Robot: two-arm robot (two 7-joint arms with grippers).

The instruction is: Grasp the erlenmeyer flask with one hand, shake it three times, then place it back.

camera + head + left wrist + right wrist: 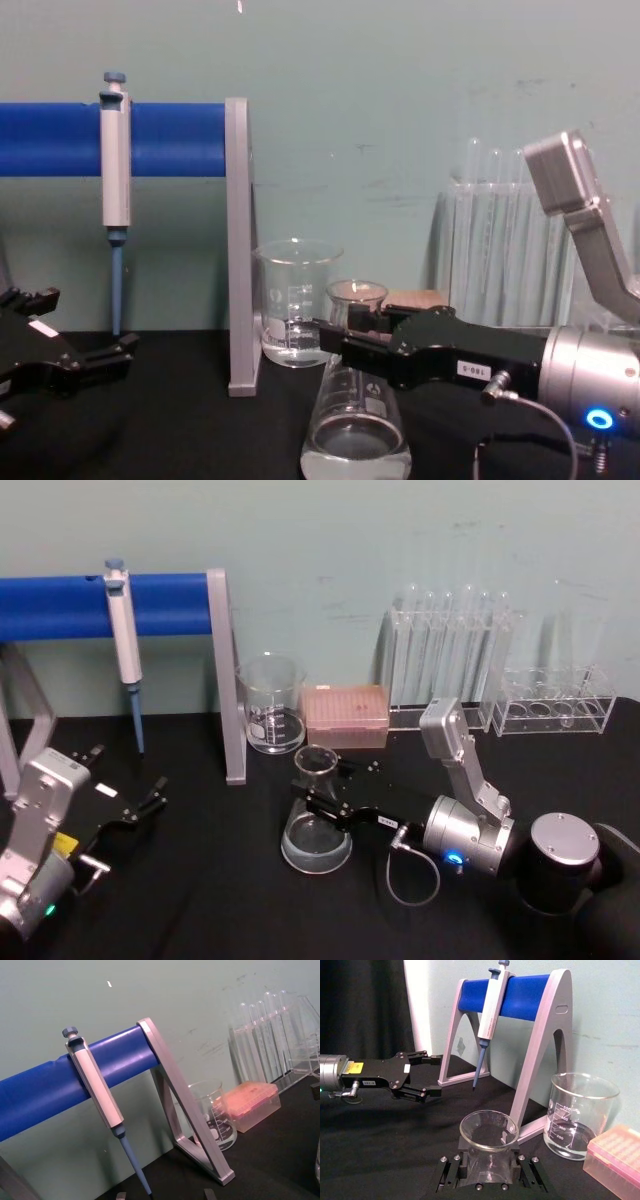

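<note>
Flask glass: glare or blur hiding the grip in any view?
Head view: erlenmeyer flask soft, pale reflections on its base, neck readable. Chest view: right gripper sharp across the neck. Right wrist view: flask rim crisp, beaker slightly glinting.

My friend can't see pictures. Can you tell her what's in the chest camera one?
The right gripper has its jaws around the neck of the erlenmeyer flask, which stands on the black table. The left gripper waits open nearby.
</note>
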